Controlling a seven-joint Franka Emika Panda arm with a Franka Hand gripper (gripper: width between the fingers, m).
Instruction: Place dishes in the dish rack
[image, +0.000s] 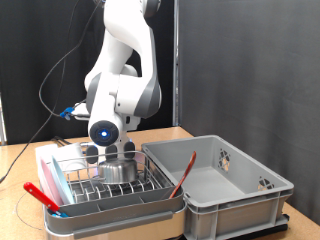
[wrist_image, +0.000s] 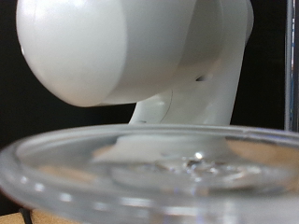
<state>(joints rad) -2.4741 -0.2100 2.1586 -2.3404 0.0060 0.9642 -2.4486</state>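
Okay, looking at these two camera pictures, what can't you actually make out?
- Gripper: exterior view, the arm's wrist hides its fingers above the steel bowl in the dish rack.
- Wrist view: a blurred glass dish and the arm's white body fill the picture; fingers and rack are hidden.
- Grey crate: near wall hides its floor.

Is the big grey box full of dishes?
No, the grey crate looks nearly empty in the exterior view, with a red stick leaning in the dish rack beside it.
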